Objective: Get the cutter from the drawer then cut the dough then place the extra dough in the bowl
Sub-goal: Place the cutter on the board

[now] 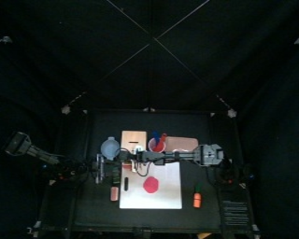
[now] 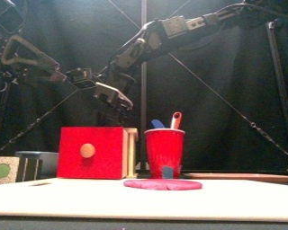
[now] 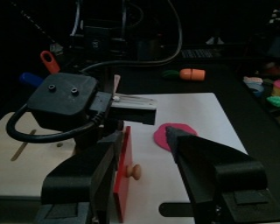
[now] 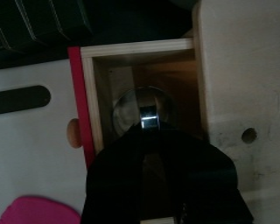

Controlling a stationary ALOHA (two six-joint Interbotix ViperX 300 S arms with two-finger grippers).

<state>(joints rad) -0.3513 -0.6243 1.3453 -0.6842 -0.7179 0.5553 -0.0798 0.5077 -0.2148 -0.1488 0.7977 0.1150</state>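
On black table [image 1: 94, 211]: board [image 1: 172, 175], perhaps dough [image 1: 149, 185].

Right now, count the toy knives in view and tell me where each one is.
2. A blue toy knife and a red toy knife both stand handle-up in the red cup, right of the red drawer front. The cup's wall could hide more.

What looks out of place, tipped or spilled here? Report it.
Nothing stands out. The red drawer is pulled open, the cutter lies inside it by the right claw, the dough lies flat on the white board, and the red cup stands upright.
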